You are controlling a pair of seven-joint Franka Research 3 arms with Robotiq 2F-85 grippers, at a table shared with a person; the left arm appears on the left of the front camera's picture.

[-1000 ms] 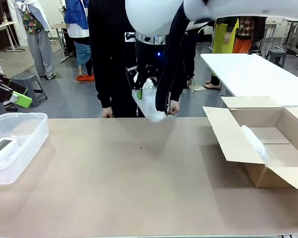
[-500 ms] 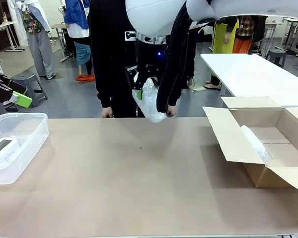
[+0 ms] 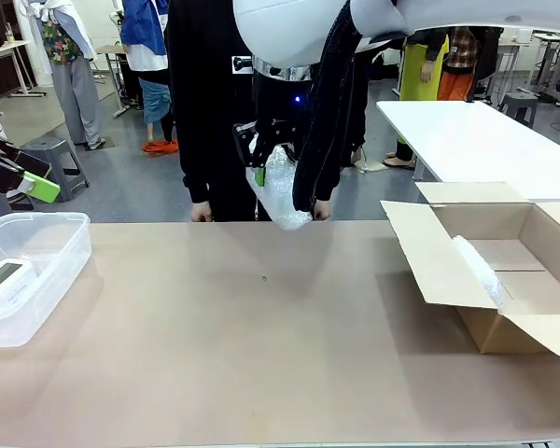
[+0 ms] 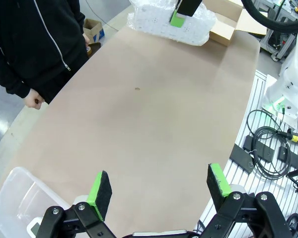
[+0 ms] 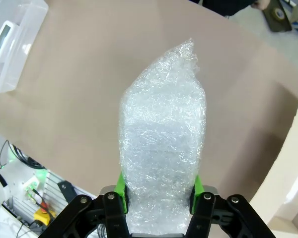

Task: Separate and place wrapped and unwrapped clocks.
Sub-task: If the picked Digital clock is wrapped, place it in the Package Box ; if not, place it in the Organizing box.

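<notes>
the right tool (image 3: 261,166) stays clamped on 1 whitish bubble-wrap bundle (image 3: 280,189), barely shifted, top centre above the tan worktop (image 3: 261,327); cardboard box (image 3: 504,271) at right awaits. left tool (image 4: 159,191) wide, empty.

A brown tabletop (image 3: 261,345) carries a clear plastic tub (image 3: 47,266) at its left edge and an open cardboard box (image 3: 518,280) at the right. A person in black (image 3: 205,103) stands at the far side, before a white table (image 3: 467,135).
</notes>
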